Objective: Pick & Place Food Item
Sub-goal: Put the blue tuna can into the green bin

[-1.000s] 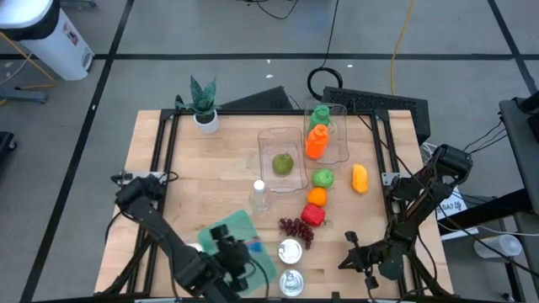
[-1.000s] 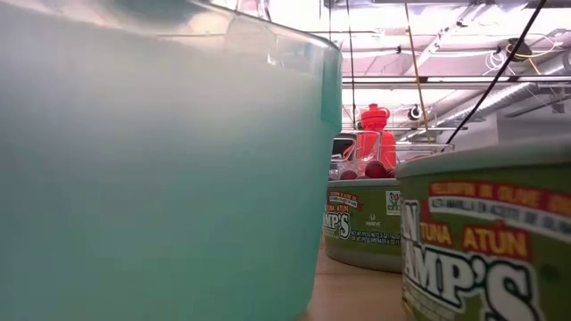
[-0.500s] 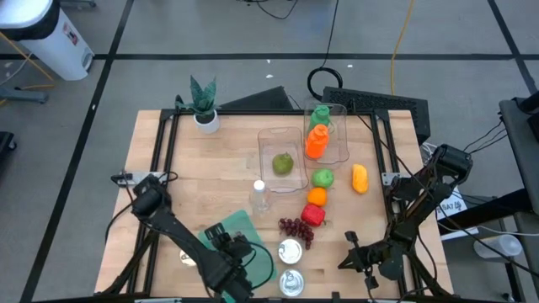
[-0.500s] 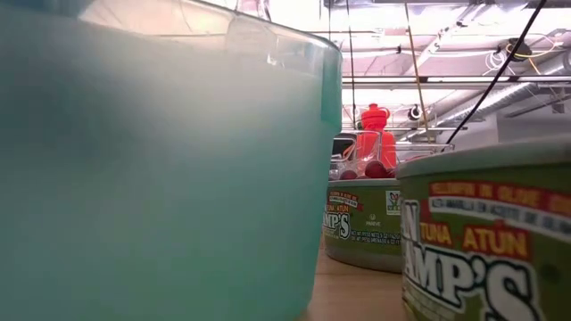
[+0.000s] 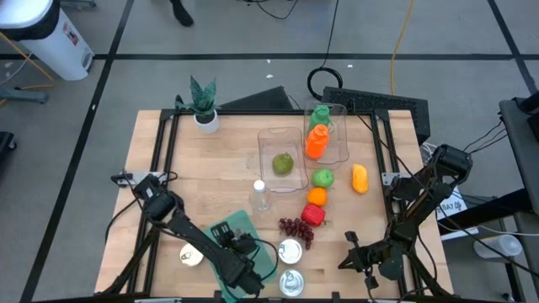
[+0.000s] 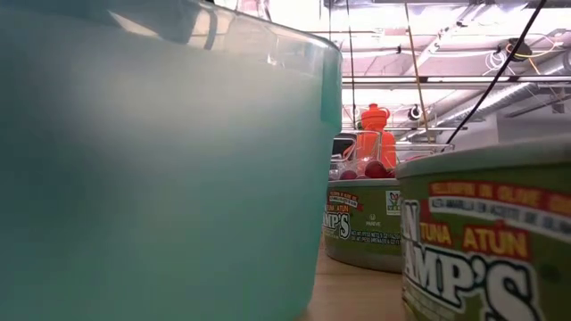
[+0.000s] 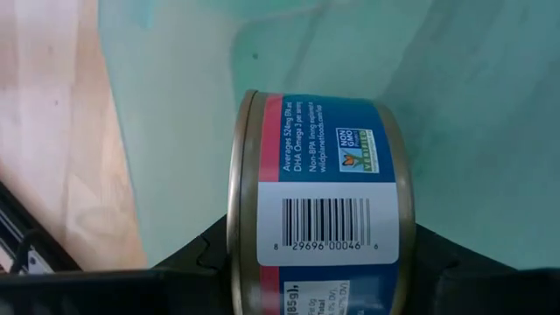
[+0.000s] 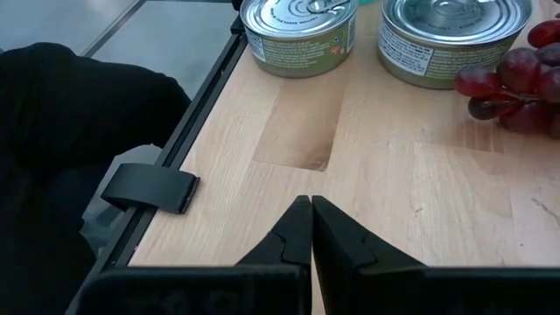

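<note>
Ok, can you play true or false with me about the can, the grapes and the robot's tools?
1. The left tool is holding a can over the teal bin. True.
2. The right tool is wide open. False: it is shut, with its fingers together and nothing between them.
3. The grapes are inside the clear container. False: they lie on the wooden table, near two tuna cans.
4. A green pear sits in the clear container. True.
5. The potted plant stands beside the grapes. False: it stands at the table's far left corner.
</note>
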